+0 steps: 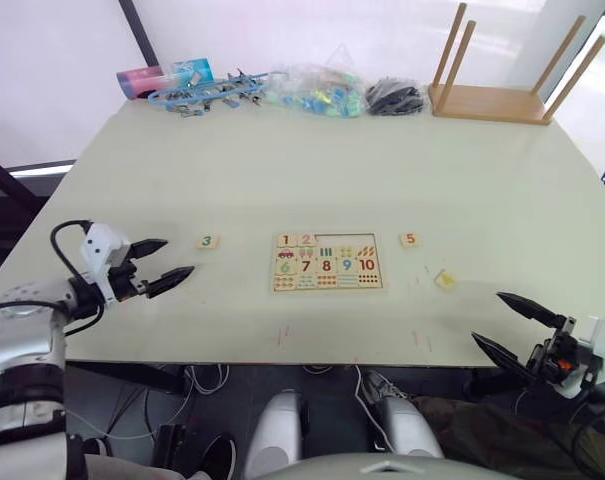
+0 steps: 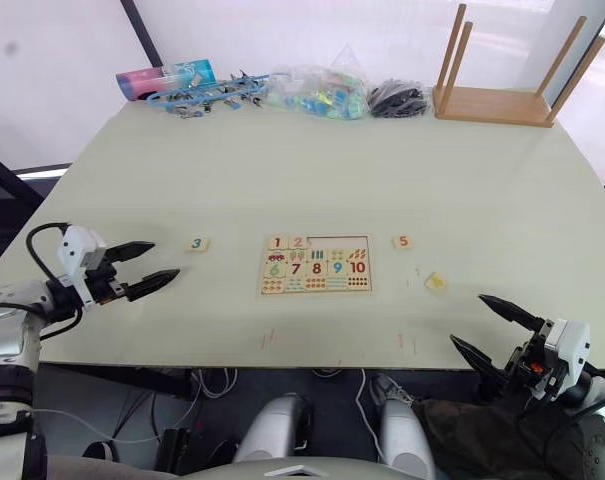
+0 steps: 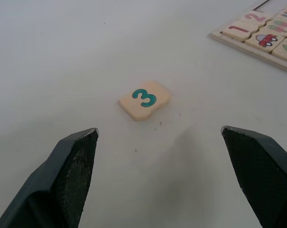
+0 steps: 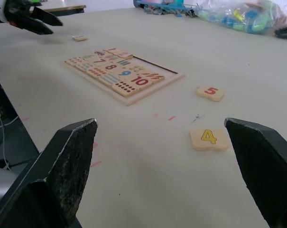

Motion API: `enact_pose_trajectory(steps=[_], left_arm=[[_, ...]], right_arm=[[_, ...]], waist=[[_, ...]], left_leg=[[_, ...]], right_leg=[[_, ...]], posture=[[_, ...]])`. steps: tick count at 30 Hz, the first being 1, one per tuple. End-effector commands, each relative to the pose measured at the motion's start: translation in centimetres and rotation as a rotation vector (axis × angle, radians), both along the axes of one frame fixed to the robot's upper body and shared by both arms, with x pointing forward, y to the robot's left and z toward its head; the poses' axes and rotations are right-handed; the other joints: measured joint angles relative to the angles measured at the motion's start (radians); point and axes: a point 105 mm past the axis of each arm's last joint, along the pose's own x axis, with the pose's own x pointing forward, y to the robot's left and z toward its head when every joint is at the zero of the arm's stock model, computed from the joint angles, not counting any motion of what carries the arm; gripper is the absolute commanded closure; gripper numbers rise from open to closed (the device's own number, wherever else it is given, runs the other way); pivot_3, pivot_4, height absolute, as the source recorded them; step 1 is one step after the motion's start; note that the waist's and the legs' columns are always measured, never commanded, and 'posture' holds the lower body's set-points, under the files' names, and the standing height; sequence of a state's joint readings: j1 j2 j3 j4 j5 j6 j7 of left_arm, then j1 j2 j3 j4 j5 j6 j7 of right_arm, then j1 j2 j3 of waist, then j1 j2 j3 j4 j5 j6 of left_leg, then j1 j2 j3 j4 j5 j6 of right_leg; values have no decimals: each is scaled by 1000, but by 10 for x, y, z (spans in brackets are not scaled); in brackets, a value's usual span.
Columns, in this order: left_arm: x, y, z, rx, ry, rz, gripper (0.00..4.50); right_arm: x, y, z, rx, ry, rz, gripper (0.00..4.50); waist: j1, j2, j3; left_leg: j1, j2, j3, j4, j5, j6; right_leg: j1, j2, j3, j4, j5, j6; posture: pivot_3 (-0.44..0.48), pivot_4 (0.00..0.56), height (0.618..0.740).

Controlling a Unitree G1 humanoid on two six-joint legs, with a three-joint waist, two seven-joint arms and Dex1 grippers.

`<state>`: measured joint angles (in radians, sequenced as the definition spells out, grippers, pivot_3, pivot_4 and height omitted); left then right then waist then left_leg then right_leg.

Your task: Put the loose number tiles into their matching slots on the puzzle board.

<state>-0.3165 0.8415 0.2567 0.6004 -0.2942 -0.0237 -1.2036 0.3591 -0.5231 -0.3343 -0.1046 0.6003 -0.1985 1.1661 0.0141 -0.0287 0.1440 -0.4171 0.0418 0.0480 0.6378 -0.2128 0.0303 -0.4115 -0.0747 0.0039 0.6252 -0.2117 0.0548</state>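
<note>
Left gripper [image 1: 170,258] wide open, empty, hovering low over the table [image 1: 312,180], aimed at the 3 tile [image 1: 208,241] just ahead. Right gripper [image 1: 509,325] also spread wide, empty, off the near table edge. The 4 tile [image 1: 445,280] and 5 tile [image 1: 410,239] lie right of the puzzle board [image 1: 327,262]; 1 and 2 sit in its top row.

Silver arms, white wrist blocks, black cables, black tapered jaws

Loose tiles read 3 [image 3: 144,99], 4 [image 4: 209,138], 5 [image 4: 210,92]; puzzle board [image 1: 327,262] apparently shows 1, 2, 6–10.
</note>
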Motion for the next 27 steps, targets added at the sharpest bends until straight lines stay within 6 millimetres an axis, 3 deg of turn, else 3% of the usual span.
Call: enact_pose_trajectory(steps=[1, 9, 13, 27], left_arm=[[12, -4, 2, 29, -13, -29, 90], [35, -6, 1, 87, 58, -59, 90], [40, -19, 1, 15, 42, -75, 90], [29, -35, -3, -154, -75, 326, 90]], right_arm=[[-1, 1, 10, 3, -41, -8, 0], [-1, 1, 14, -4, -53, -11, 0], [-2, -1, 14, -12, -58, -16, 0], [-1, -2, 13, -15, -53, -10, 0]], waist=[[0, 0, 0], [0, -1, 0], [0, -1, 0], [1, -1, 0]], left_leg=[[0, 0, 0, 0, 1, 1], [0, -1, 2, 0, 1, 2], [0, -2, 2, 0, 2, 2], [1, 2, 0, 1, 1, 2]], right_leg=[[0, 0, 0, 0, 0, 0], [0, 2, -1, 0, 0, 0], [0, 2, -1, 0, 0, 0], [2, 1, 1, 1, 0, 0]], posture=[[0, 150, 740], [0, 150, 740], [0, 150, 740], [0, 150, 740]])
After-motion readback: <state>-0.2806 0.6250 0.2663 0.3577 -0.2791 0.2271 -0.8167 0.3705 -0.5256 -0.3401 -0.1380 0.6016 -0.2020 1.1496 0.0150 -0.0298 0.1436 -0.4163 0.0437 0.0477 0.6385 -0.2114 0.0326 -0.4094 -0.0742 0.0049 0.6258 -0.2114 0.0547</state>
